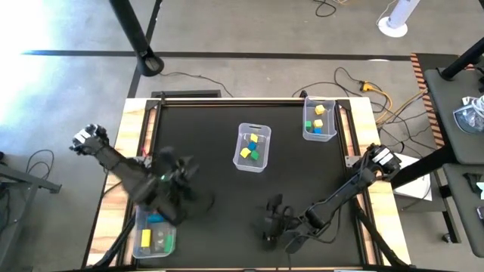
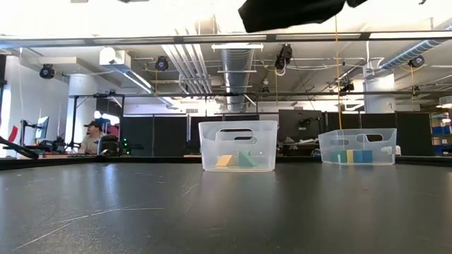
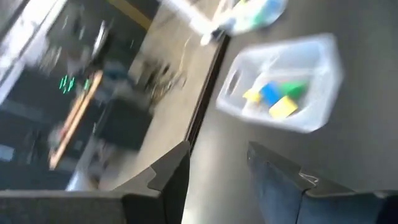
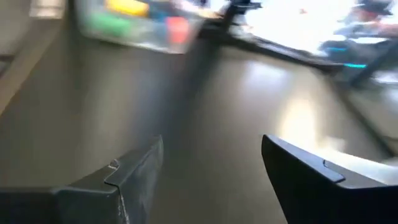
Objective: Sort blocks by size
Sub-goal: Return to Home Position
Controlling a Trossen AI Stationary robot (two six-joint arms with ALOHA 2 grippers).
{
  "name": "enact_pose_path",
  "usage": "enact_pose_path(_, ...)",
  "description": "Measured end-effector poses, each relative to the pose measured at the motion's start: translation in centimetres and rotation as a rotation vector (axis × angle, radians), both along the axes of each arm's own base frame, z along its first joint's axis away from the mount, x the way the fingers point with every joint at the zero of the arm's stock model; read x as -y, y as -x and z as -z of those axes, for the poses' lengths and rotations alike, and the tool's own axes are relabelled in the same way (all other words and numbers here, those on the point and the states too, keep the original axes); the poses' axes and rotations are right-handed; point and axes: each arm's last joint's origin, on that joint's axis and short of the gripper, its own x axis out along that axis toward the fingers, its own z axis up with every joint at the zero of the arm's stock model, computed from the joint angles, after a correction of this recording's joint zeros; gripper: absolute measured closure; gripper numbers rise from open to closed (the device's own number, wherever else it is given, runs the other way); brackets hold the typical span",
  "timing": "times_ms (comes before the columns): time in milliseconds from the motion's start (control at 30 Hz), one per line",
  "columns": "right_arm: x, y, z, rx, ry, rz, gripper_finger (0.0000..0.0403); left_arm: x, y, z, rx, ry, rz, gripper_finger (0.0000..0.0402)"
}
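The blocks lie in three clear bins. The middle bin (image 1: 251, 147) holds yellow, blue and green blocks (image 3: 277, 98). The far-right bin (image 1: 319, 119) holds yellow, green and blue ones (image 2: 355, 156). The near-left bin (image 1: 155, 234) holds blue, yellow, green and red ones (image 4: 134, 18). My left gripper (image 3: 217, 152) hovers open at the table's left (image 1: 180, 172), above the near-left bin's far end, with nothing between its fingers. My right gripper (image 4: 212, 143) is open and empty near the front edge (image 1: 272, 221), right of centre.
The black tabletop (image 1: 219, 196) is bare between the bins. Wooden rails (image 1: 136, 128) run along the table's left and right sides. Cables (image 1: 363, 87) lie on the floor beyond the far edge. A person (image 2: 92, 135) sits far off in the room.
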Motion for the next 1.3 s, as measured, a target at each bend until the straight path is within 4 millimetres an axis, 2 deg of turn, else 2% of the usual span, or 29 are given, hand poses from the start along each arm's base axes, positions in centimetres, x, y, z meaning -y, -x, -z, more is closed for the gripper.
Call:
enact_pose_path(133, 1.4, 0.6, -0.7, 0.043, 0.19, 0.229, 0.0146, -4.3, -0.3, 3.0, -0.017, 0.05, -0.135, 0.0256)
enact_pose_path(267, 5.0, 0.4, -2.2, -0.031, 0.28, 0.299, 0.0152, -7.5, -0.4, 4.9, -0.01, 0.19, -0.114, 0.0256)
enact_pose_path(400, 9.2, 0.2, -3.4, -0.146, 0.21, 0.196, 0.0155, -10.2, -0.2, 5.3, 0.045, 0.321, 0.018, 0.0256)
enact_pose_path(533, 12.8, 1.8, -4.0, -0.161, 0.189, 0.219, 0.0155, -12.3, 1.9, 4.9, 0.121, 0.354, -0.004, 0.0256)
enact_pose_path(667, 15.1, 5.3, -2.9, -0.1, 0.142, 0.266, 0.0148, -12.5, 4.7, 4.2, 0.222, 0.423, 0.029, 0.0256)
enact_pose_path(867, 16.8, 11.4, 0.5, 0.116, 0.035, 0.244, 0.0135, -11.8, 8.2, 5.0, 0.423, 0.529, 0.169, 0.0256)
enact_pose_path(1100, 19.0, 16.1, 2.2, 0.331, -0.102, 0.112, 0.0121, -11.7, 9.9, 7.0, 0.608, 0.52, 0.303, 0.0256)
enact_pose_path(1300, 20.1, 19.1, 2.5, 0.439, -0.057, 0.094, 0.0111, -12.0, 11.2, 9.4, 0.723, 0.585, 0.367, 0.0256)
